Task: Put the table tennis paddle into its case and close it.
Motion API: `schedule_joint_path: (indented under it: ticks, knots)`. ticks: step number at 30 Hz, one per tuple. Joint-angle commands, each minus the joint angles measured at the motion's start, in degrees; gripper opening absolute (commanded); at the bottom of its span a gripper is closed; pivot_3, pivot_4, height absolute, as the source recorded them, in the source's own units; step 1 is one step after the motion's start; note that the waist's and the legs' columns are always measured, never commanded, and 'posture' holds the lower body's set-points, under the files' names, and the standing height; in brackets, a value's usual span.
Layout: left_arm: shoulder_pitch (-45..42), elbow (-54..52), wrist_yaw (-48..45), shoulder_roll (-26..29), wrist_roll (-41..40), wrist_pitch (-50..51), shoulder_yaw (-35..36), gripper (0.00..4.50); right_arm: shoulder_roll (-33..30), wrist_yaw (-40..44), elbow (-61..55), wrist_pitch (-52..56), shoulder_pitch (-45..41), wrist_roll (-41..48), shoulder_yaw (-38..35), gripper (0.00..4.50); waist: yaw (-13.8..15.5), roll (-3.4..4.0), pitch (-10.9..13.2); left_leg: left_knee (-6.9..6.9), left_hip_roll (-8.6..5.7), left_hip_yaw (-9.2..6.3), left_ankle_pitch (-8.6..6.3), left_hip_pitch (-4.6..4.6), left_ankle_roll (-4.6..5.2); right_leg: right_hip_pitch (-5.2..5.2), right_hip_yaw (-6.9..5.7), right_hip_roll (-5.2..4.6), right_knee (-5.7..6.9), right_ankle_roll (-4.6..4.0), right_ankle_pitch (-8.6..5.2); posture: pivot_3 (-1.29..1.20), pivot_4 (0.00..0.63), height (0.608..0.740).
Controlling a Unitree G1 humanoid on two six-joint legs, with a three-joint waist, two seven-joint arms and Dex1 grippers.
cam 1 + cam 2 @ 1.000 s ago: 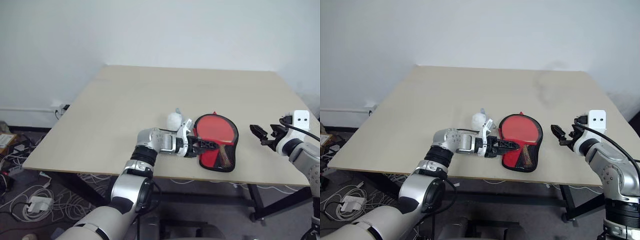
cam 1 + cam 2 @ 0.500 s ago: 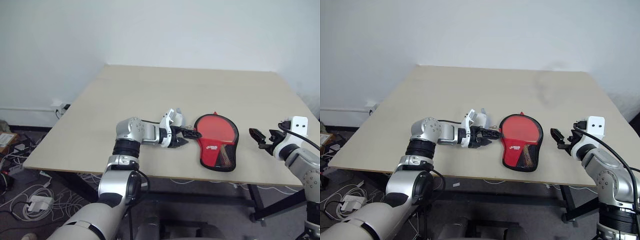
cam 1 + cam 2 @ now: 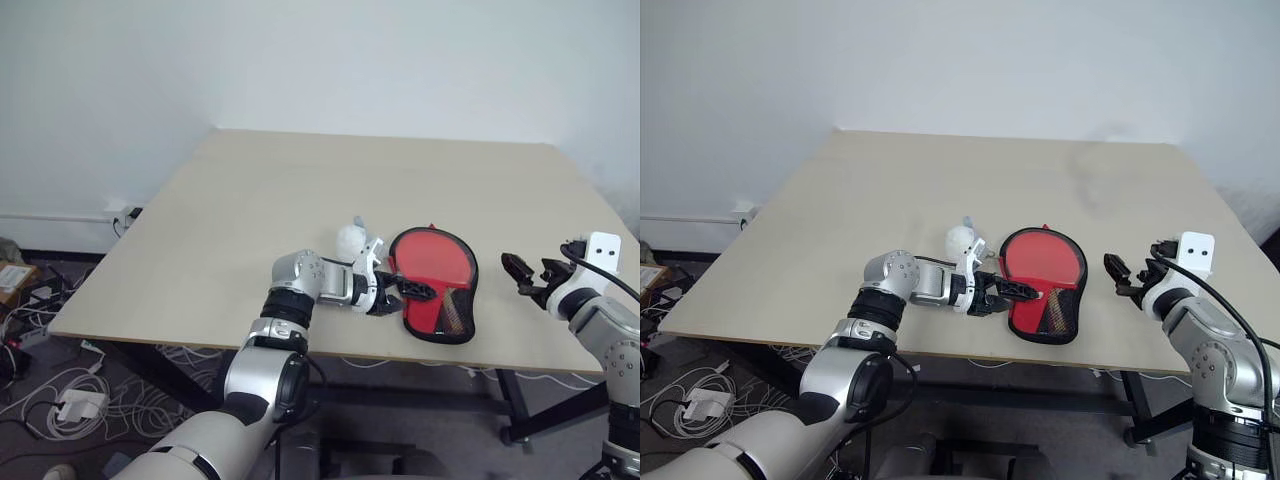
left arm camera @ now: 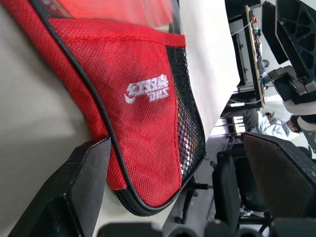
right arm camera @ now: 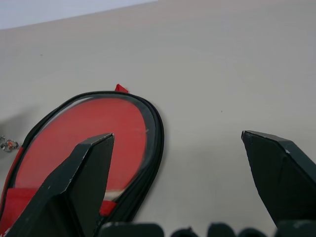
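Paddle (image 3: 432, 255) sits in the case (image 3: 437, 312) on the table (image 3: 250, 210). Left pincer (image 3: 412, 291) spread at the case's handle end. Right pincer (image 3: 520, 270) spread, off to the side.

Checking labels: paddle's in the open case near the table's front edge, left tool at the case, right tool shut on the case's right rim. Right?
Not quite. The right tool is open and hangs clear of the case, with bare table between them; the right eye view shows the gap. The rest holds: the paddle lies in the open case near the front edge, and the left tool is at the case.
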Motion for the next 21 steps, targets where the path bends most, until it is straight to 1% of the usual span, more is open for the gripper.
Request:
schedule_joint_path:
  ticks: [1, 6, 10, 15, 21]
  knots:
    - [-0.3, -2.7, 0.4, 1.5, -0.9, 2.7, 0.6, 4.5, 0.3, -0.3, -2.7, -0.2, -0.1, 0.3, -1.7, 4.46, 0.0, 0.0, 0.0, 0.0, 0.01, 0.0, 0.0, 0.0, 0.0, 0.0, 0.0, 0.0, 0.0, 0.0, 0.0, 0.0, 0.0, 0.715]
    - [0.6, -5.5, 1.2, 3.4, -1.6, 6.2, 1.3, 4.5, 1.6, -0.7, -2.9, -0.5, 0.0, 0.0, -1.3, 4.46, -0.2, 0.01, 0.0, -0.02, 0.04, 0.01, 0.01, 0.0, -0.02, -0.01, 0.01, 0.03, 0.03, 0.0, 0.0, 0.0, 0.0, 0.715]
    - [1.3, -6.0, 1.4, 3.4, -1.0, 5.8, 0.3, 4.5, 2.2, -0.8, -2.8, -0.7, -0.2, -0.3, -1.1, 4.46, 0.0, 0.0, 0.0, -0.02, 0.03, 0.0, 0.01, 0.01, -0.02, -0.01, 0.0, 0.02, 0.02, 0.0, 0.0, 0.0, 0.0, 0.715]
    - [1.1, -2.5, 1.6, 1.2, 0.4, 2.2, -1.2, 4.5, 2.1, -0.8, -2.1, -0.7, -1.0, -0.7, -1.2, 4.46, 0.0, 0.01, 0.0, 0.0, 0.01, -0.01, 0.01, 0.02, -0.02, 0.01, -0.02, 0.01, 0.01, 0.0, 0.0, 0.0, 0.0, 0.715]
    - [0.7, 1.3, 1.5, -2.6, 1.9, -2.0, -3.2, 4.5, 2.4, -1.1, -1.9, -0.6, -1.4, -1.0, -1.0, 4.46, 1.2, 0.04, 0.0, 0.12, -0.08, -0.06, -0.06, 0.02, 0.08, 0.1, -0.06, -0.05, -0.02, 0.0, 0.0, 0.0, 0.0, 0.715]
